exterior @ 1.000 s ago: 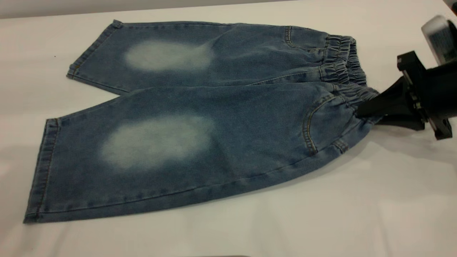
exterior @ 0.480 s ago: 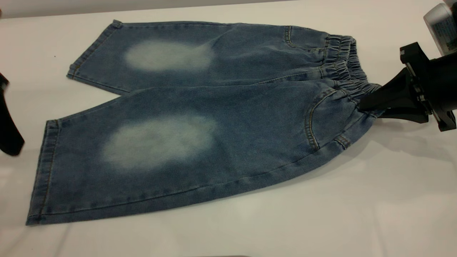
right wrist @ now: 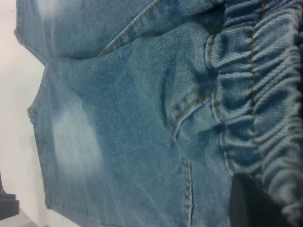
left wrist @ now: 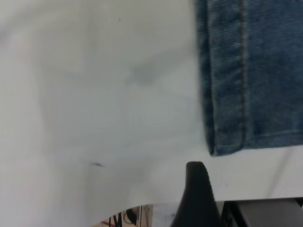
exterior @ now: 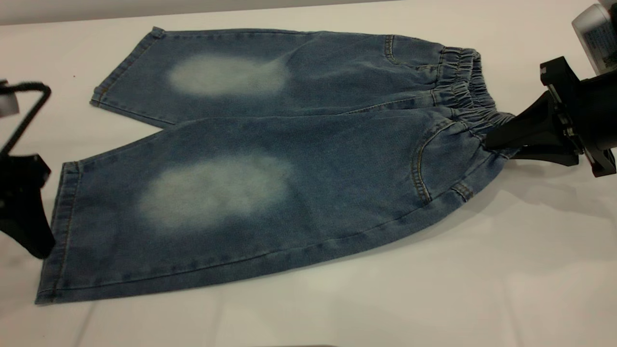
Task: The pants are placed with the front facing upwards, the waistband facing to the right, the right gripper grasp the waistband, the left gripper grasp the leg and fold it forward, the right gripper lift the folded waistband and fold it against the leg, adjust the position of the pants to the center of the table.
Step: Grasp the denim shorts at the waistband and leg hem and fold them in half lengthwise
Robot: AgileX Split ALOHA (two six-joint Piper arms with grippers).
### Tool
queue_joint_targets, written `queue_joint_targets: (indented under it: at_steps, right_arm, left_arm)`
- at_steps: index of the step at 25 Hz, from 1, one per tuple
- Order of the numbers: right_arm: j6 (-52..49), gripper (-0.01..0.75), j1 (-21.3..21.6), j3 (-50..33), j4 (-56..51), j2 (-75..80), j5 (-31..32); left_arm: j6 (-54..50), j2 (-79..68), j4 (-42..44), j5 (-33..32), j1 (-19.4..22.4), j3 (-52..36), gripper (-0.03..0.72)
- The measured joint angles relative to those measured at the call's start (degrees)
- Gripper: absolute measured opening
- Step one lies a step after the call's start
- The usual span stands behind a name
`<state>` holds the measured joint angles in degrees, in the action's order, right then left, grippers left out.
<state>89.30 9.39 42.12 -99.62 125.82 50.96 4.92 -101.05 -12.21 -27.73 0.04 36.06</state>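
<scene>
The blue denim pants lie flat on the white table, front up, with both legs pointing left. The ruffled waistband is at the right. My right gripper is shut on the waistband's near corner and holds it slightly off the table. In the right wrist view the gathered waistband runs over a dark fingertip. My left gripper hangs at the far left, just beside the near leg's hem. The left wrist view shows that hem corner apart from the gripper.
Bare white tabletop surrounds the pants, with the widest room at the front right. The table's near edge shows in the left wrist view. A thin black cable loops above the left gripper.
The left gripper has come in from the left edge and moved down toward the near leg's hem. The right gripper keeps its hold on the waistband and has barely moved.
</scene>
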Motion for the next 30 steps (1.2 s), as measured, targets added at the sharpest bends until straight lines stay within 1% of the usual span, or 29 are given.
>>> queue_joint_targets:
  at_steps: [14,17,22,27,30]
  right_arm:
    - [0.00,0.044,0.00,0.00,0.00,0.00,0.00]
    - [0.00,0.044,0.00,0.00,0.00,0.00,0.00]
    - [0.00,0.044,0.00,0.00,0.00,0.00,-0.05]
    - [0.00,0.044,0.00,0.00,0.00,0.00,-0.05]
    - [0.00,0.044,0.00,0.00,0.00,0.00,-0.05]
  left_arm:
    - [0.62,-8.81,-0.05,3.93,-0.23,0.10,0.482]
    - [0.75,-10.04,-0.11,5.45,-1.34,0.18,0.482]
    - [1.09,-10.58,-0.16,7.31,-4.50,0.47,0.482]
    - [1.15,-10.58,-0.22,7.49,-4.72,0.47,0.482]
    - [0.92,-10.58,-0.22,7.49,-4.72,0.47,0.468]
